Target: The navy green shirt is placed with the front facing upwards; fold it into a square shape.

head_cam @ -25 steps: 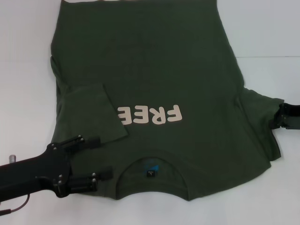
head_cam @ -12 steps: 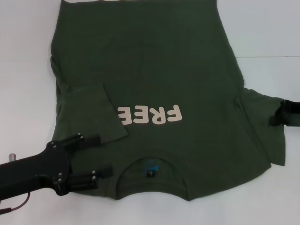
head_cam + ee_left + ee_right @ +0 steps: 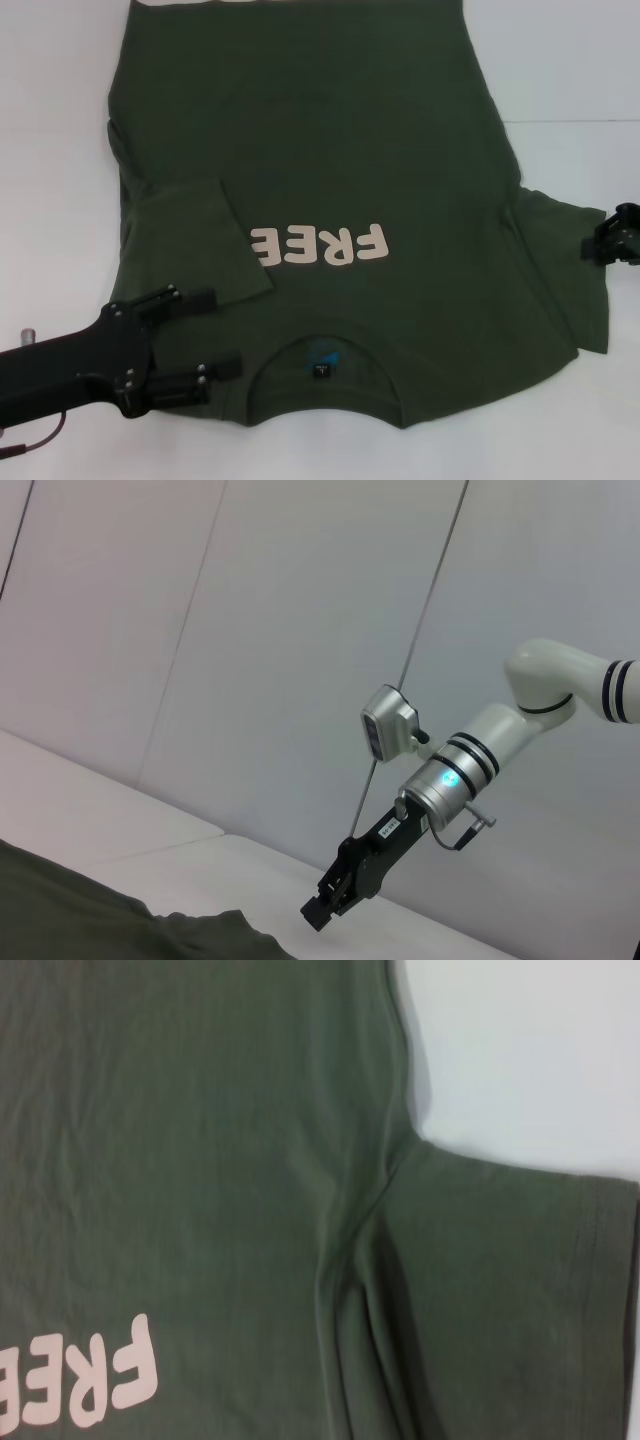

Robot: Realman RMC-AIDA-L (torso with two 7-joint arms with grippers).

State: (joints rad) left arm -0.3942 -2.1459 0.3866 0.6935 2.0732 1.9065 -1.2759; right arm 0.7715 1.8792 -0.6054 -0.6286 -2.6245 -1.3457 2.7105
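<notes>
Lying front-up, navy green shirt (image 3: 330, 180), left sleeve (image 3: 195, 235) folded inward

Even, bright, diffuse light; soft shadows, no harsh glare.

In the head view the white table (image 3: 60, 150) washes pale toward 12 o'clock, while the navy green shirt (image 3: 320, 150) reads dark with faint fold shading. A thin soft shadow edges the sleeve at 3 o'clock. The right wrist view is slightly soft; the left wrist view is evenly lit.
</notes>
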